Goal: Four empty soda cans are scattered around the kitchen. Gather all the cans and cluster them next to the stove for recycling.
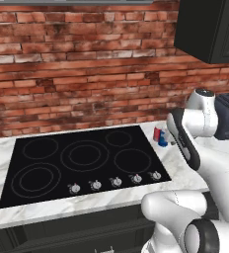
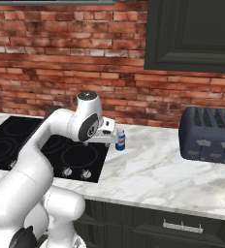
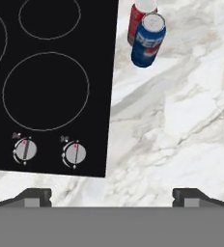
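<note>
A blue soda can with a white-red logo stands upright on the white marble counter, just right of the black stove. A red soda can stands touching it on the far side. My gripper hangs above the counter near the stove's front right corner, open, with nothing between its fingertips. Both cans lie ahead of it, apart from the fingers. From the left base, the red can and blue can peek out beside my arm at the stove's right edge. From the right base, the blue can stands next to my hand.
A dark toaster sits on the counter to the right, under a black wall cabinet. The stove's silver knobs line its front edge. Red brick wall runs behind. White marble stretches between the cans and the toaster.
</note>
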